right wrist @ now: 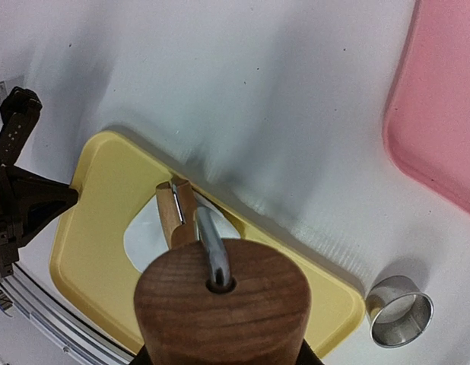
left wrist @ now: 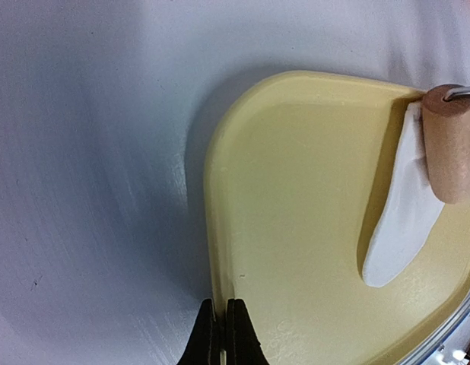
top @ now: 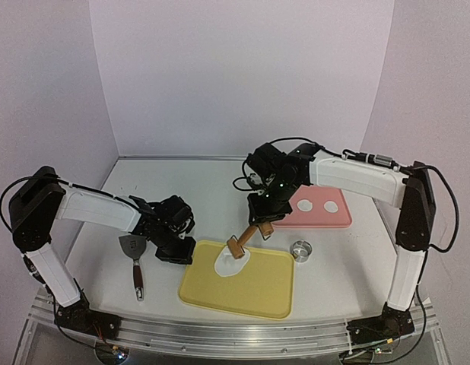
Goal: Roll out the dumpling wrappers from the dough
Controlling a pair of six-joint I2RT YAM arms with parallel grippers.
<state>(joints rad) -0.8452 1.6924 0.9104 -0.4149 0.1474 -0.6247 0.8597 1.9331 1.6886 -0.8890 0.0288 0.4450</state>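
An irregular white dough piece [top: 228, 264] [right wrist: 142, 242] lies on the yellow tray [top: 258, 293] near its far edge. A small wooden roller [top: 236, 248] [left wrist: 450, 143] [right wrist: 174, 211] rests on the dough's far side. My right gripper [top: 261, 218] is shut on the roller's wooden handle [right wrist: 220, 304], which hides its fingers in the right wrist view. My left gripper [top: 182, 251] [left wrist: 220, 334] is shut on the yellow tray's left rim [left wrist: 214, 251]. Two dumpling wrappers [top: 304, 204] [top: 331, 205], small round white discs, lie on the pink tray [top: 319, 219].
A metal ring cutter [top: 300, 249] [right wrist: 401, 310] stands on the table between the two trays. A spatula [top: 134, 258] with a dark handle lies left of the yellow tray, beside my left arm.
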